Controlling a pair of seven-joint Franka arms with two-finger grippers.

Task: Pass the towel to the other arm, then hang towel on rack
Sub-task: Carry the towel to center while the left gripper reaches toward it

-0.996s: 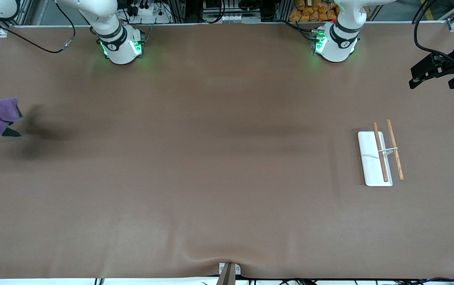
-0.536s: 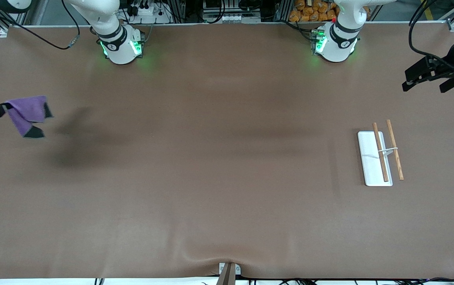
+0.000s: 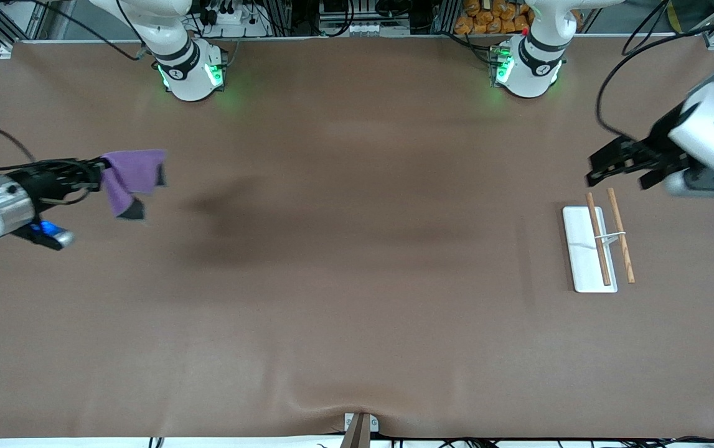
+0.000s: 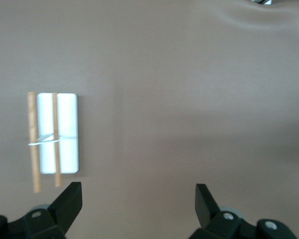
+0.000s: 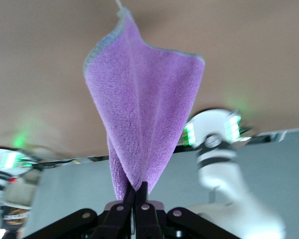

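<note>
The purple towel point(image 3: 132, 176) with its dark edge hangs in the air from my right gripper point(image 3: 104, 167), which is shut on one bunched end over the right arm's end of the table. In the right wrist view the towel point(image 5: 144, 109) spreads out from the pinched fingertips of the right gripper point(image 5: 138, 190). The other arm's left gripper point(image 3: 617, 180) hovers open and empty high above the rack point(image 3: 581, 261), over the end of its rods nearest the robots' bases. The left wrist view shows the left gripper point(image 4: 138, 193) wide open with bare table between its fingers and the rack point(image 4: 69, 130) beside it.
The brown table cover point(image 3: 357, 280) has a wrinkle at its front edge. The rack's two wooden rods point(image 3: 621, 236) lie parallel, joined by a thin wire bracket point(image 3: 610, 236). Both arm bases point(image 3: 192, 71) stand along the table's back edge.
My right gripper has carried the towel from the table's end toward the middle. My left gripper has moved in from the table's edge to high above the rack, still open.
</note>
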